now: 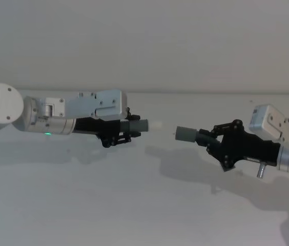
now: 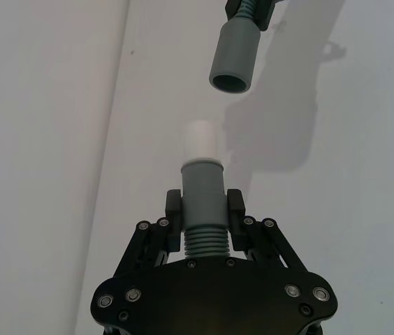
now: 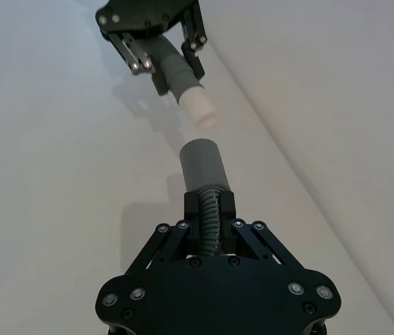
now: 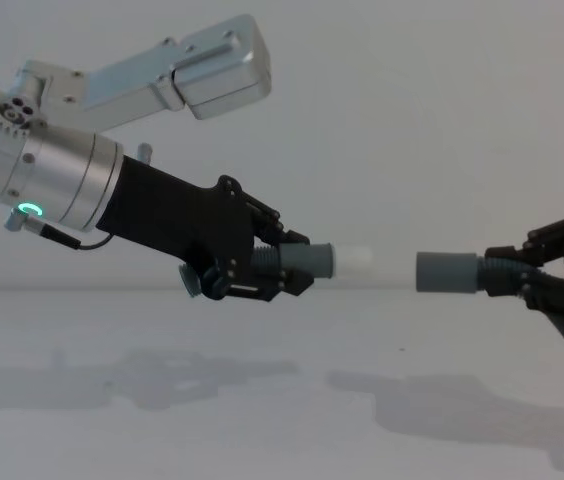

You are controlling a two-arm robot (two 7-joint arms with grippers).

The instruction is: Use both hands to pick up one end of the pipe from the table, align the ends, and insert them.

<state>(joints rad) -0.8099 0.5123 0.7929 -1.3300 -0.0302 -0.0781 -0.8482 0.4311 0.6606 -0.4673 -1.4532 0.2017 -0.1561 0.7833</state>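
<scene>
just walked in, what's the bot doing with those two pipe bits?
The left pincer holds one pipe piece with a white tip; the right pincer holds the other piece, its open mouth facing that tip. Both are up off the table, roughly end to end with a gap between them. Nothing is inserted yet.

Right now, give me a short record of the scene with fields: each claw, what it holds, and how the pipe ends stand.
Left claw: shut on the left pipe piece, gripping its smooth grey collar
Left end: white spigot tip, pointing at the other piece
Right claw: shut on the right pipe piece
Right end: open grey socket mouth
Gap: ends apart, not inserted
Alignment: near level in the chest view, slightly off-axis in the wrist views
Height: both pieces held above the table
</scene>
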